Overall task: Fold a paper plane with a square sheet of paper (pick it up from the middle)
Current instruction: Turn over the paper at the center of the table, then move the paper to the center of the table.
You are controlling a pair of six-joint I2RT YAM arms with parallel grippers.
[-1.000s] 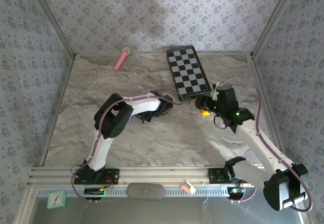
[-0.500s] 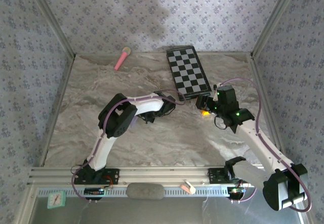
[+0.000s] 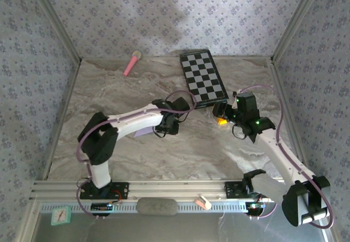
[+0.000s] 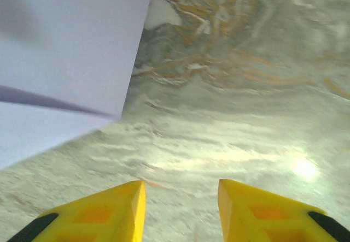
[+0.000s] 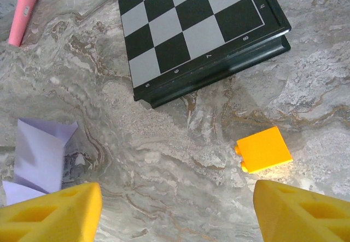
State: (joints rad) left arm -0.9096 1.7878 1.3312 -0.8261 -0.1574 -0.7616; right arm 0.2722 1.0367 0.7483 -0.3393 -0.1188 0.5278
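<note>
My left jaws and right jaws are both open, holding nothing, and the folded square sheet of paper point(image 5: 42, 154) lies on the desk point(image 5: 164, 160) near my left jaws, its long side maybe running near-to-far.

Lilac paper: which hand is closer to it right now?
Left. The left hand hovers just beside the lilac paper; the right hand sits farther off, near the checkered board corner.

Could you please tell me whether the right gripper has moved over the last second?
No. In the top view the right gripper still hangs open just off the near corner of the checkered board, beside the orange block.
</note>
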